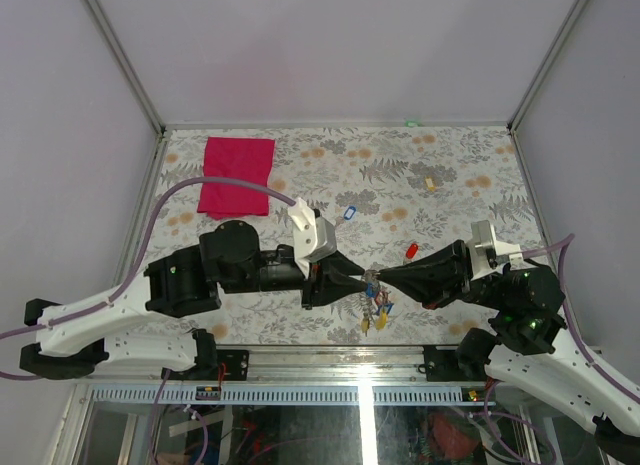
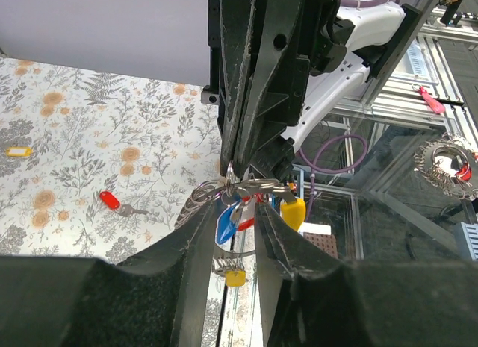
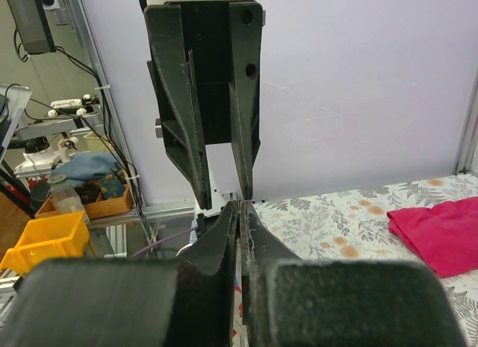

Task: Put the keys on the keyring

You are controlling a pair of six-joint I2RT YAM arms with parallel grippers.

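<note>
My two grippers meet tip to tip above the table's near edge. The keyring (image 1: 371, 279) hangs between them with several keys (image 1: 377, 305) on it. In the left wrist view the keyring (image 2: 243, 187) lies across my left fingertips, with blue (image 2: 224, 222), red and yellow (image 2: 293, 211) tags dangling below. My left gripper (image 2: 237, 207) has its jaws apart around the bunch. My right gripper (image 3: 240, 205) is shut on the ring's thin metal, its tips between the left fingers. A red-tagged key (image 1: 411, 251) and a blue-tagged key (image 1: 348, 213) lie loose on the table.
A red cloth (image 1: 236, 175) lies at the back left. A small yellow-tan piece (image 1: 430, 182) lies at the back right. The table's near edge and metal rail (image 1: 330, 357) run just below the grippers. Grey walls stand round the table.
</note>
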